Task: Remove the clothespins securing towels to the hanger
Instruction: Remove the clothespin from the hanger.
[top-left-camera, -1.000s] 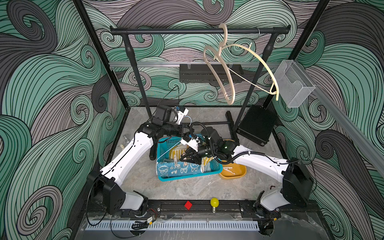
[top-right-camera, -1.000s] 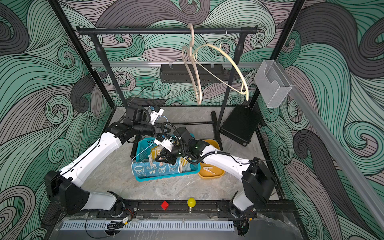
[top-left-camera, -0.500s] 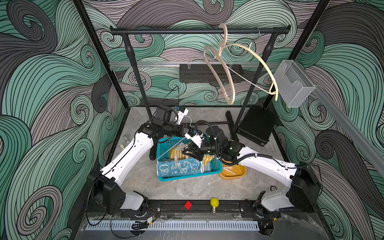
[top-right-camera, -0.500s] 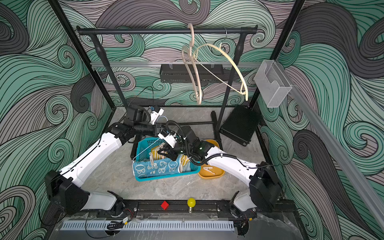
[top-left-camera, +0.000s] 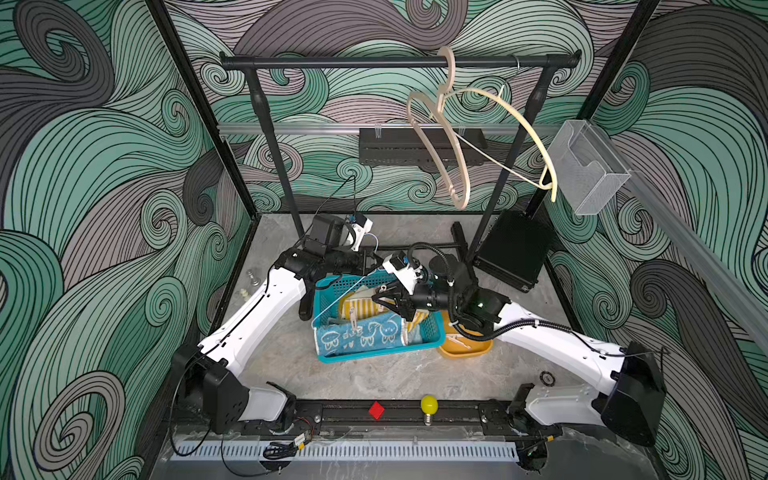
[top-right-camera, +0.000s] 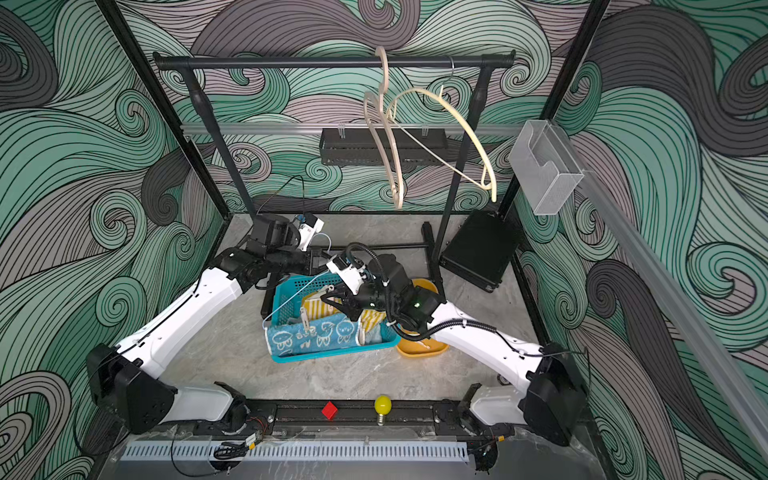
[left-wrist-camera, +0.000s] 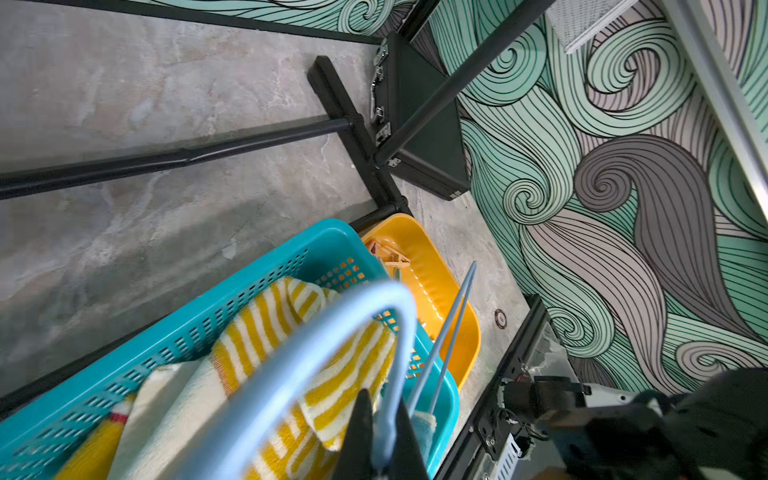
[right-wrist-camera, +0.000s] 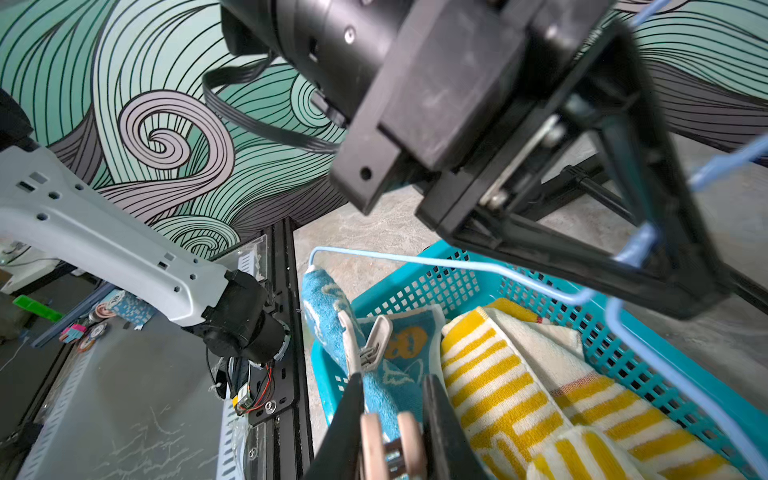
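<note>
Item 1: we record the left gripper clenched on the pale-blue wire hanger near its hook, above the teal basket at the centre of the bench.
Item 2: the right gripper pinches a pinkish clothespin; we cannot tell whether it bites cloth.
Item 3: a pale clothespin is clipped on the bunny towel at the basket's 6 o'clock rim.
Item 4: the striped towel lies in the basket.
Item 5: the yellow tray, just beside the basket at 3 o'clock, holds loose pegs.
</note>
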